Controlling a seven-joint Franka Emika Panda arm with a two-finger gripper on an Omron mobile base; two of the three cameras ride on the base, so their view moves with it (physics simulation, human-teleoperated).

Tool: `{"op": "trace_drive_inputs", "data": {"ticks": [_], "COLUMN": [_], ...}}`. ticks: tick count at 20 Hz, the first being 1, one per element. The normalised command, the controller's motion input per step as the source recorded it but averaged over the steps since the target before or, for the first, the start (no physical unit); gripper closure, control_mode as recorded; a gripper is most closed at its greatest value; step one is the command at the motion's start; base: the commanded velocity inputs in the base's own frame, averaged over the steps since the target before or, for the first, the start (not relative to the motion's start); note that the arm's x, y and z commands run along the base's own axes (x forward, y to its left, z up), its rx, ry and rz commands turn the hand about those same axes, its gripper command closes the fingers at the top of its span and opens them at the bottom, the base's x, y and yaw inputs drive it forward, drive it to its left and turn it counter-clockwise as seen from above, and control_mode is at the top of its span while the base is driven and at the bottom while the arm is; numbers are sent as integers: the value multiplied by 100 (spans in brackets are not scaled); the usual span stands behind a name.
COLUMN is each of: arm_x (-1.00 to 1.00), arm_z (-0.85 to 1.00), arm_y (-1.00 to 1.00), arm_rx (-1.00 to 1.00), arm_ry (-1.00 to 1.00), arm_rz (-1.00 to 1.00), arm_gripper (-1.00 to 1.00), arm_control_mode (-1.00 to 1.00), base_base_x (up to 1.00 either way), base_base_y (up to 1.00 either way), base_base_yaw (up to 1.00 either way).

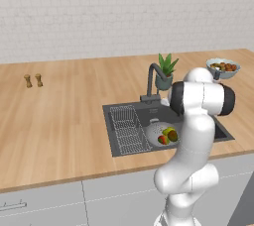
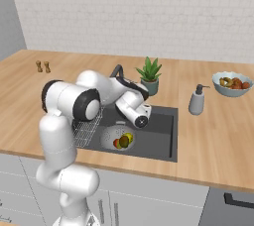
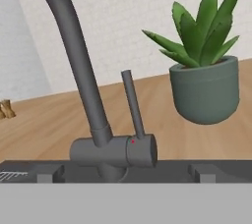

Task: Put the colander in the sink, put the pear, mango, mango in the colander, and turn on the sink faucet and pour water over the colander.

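Observation:
The colander (image 1: 158,132) (image 2: 115,136) sits in the sink (image 1: 144,113) (image 2: 161,138), left of the drain area. In it lie the yellow-green pear (image 1: 168,131) (image 2: 129,136) and two mangoes, one reddish (image 1: 162,140) (image 2: 117,143) and one darker green (image 1: 173,136) (image 2: 124,141). My gripper (image 2: 135,112) hangs low over the basin and faces the sink faucet (image 1: 150,82) (image 3: 78,66); nothing is between its jaws. The faucet's thin lever (image 3: 133,102) stands nearly upright, close ahead in the hand view. No water is in view.
A potted plant (image 1: 166,74) (image 2: 150,77) (image 3: 206,88) stands right behind the faucet. A soap dispenser (image 2: 197,100) and a fruit bowl (image 1: 223,67) (image 2: 232,84) sit to the right. Two small shakers (image 1: 32,80) (image 2: 42,66) stand far left. A wire rack (image 1: 126,128) fills the sink's left part.

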Motion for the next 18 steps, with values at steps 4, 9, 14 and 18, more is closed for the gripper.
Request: {"op": "trace_drive_inputs", "data": {"ticks": [4,9,14,18], "arm_x": [28,28,28,17], "arm_z": [0,0,0,-1], "arm_y": [0,0,0,0], "arm_rx": [0,0,0,0], "arm_ry": [0,0,0,0], "arm_rz": [-6,-3,-2,-2], "arm_gripper": [-100,-100,-100,-100], "arm_control_mode": [-100,-100,-100,-100], "base_base_x": [0,0,0,0], "base_base_y": [0,0,0,0], "base_base_yaw": [0,0,0,0]}}
